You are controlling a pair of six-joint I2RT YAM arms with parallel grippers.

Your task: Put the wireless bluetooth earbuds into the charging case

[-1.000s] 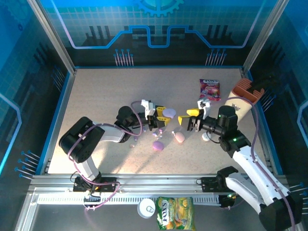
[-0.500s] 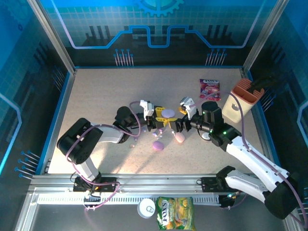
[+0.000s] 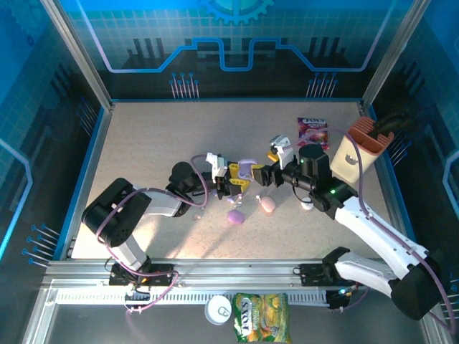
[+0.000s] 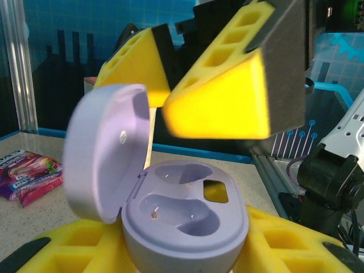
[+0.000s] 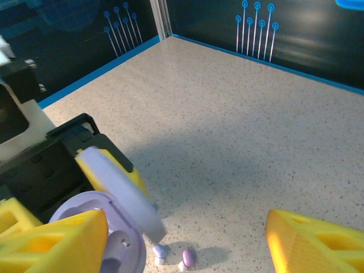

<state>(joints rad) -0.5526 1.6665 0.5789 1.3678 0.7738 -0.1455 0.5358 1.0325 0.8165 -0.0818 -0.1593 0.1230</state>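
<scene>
Top cam: high at the near edge, looking down over the whole bench [image 3: 143, 143]. Both wrist cams sit close and low, facing each other, sharing the lilac case [image 4: 187, 219].

Glossy smooth plastic case [image 4: 182, 230]; matt speckled table [image 5: 256, 114].

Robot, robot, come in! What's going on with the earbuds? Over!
Left claw shut on open lilac case, wells empty. Right claw open, just above it. Earbuds loose on table below.
</scene>
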